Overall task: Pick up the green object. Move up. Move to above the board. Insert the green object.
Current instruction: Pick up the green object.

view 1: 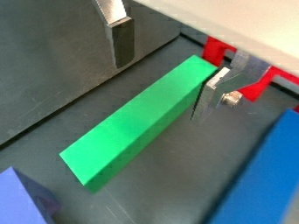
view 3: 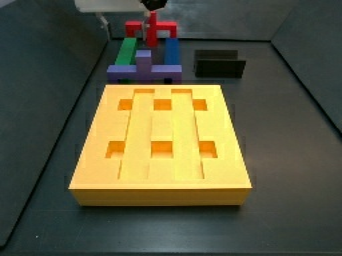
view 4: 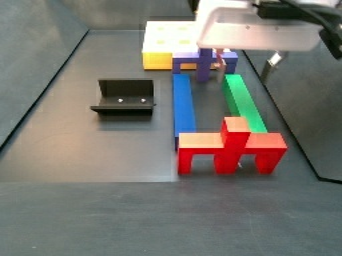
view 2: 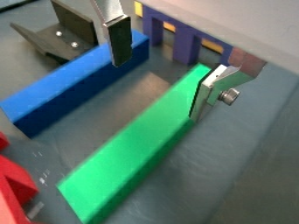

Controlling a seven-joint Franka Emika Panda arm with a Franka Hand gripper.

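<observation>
The green object point(view 1: 135, 118) is a long bar lying flat on the dark floor; it also shows in a wrist view point(view 2: 140, 144) and in both side views point(view 3: 124, 52) point(view 4: 245, 100). My gripper point(view 1: 163, 68) is open and well above the bar's middle, not yet straddling it. One finger point(view 1: 214, 92) hangs above the bar's level, not touching it. The other finger point(view 1: 121, 42) stands well apart from it. The board point(view 3: 167, 175) is a large orange-yellow slab with square holes, and its near end shows in a side view point(view 4: 167, 40).
A blue bar point(view 2: 70, 83) lies alongside the green one. A purple block point(view 2: 176, 44) stands between the bars and the board. A red piece point(view 4: 230, 148) sits at the bars' far ends. The fixture point(view 4: 123, 97) stands apart on the floor.
</observation>
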